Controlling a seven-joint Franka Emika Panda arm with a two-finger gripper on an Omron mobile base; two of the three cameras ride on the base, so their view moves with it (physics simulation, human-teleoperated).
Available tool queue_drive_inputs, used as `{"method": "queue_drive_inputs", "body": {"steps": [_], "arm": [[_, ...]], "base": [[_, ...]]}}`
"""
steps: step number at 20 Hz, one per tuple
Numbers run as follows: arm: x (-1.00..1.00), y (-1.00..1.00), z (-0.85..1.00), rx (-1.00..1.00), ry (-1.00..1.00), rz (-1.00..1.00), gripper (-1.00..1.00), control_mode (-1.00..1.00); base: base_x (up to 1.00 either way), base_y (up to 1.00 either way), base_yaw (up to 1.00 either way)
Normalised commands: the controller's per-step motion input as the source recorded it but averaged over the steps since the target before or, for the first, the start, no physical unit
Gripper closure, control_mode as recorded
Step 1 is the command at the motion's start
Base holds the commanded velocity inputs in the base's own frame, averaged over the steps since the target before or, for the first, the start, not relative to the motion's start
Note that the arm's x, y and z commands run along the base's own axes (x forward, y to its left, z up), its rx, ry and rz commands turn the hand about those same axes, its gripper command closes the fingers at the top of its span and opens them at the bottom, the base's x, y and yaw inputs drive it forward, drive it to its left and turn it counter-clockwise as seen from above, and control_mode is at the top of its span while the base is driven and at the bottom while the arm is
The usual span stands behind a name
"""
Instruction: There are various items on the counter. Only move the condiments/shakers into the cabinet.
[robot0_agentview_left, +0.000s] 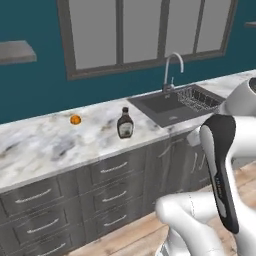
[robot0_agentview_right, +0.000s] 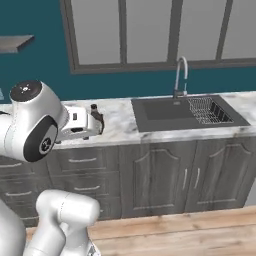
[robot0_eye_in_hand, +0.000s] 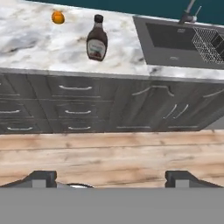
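A dark brown squeeze bottle with a pale label stands upright on the marble counter, just left of the sink. The hand view shows the same bottle near the top, and the right base view shows it partly behind my hand. A small orange fruit lies further left and back. My gripper is open with nothing between its fingertips. It hangs well back from the counter, over the wooden floor. The cabinet is in view.
A dark sink with a curved tap and a wire rack is set into the counter on the right. Grey drawers and doors run below. A grey shelf juts from the teal wall at upper left.
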Motion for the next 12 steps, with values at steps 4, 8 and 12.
{"method": "queue_drive_inputs", "body": {"steps": [4,8,12], "arm": [[0.00,0.00,0.00,0.00,0.00,0.00,-1.00,1.00],[0.00,0.00,0.00,0.00,0.00,0.00,-1.00,1.00],[0.00,0.00,0.00,0.00,0.00,0.00,-1.00,1.00]], "base": [[1.00,-0.88,-0.06],[1.00,-0.63,0.00],[0.99,-0.31,0.16]]}}
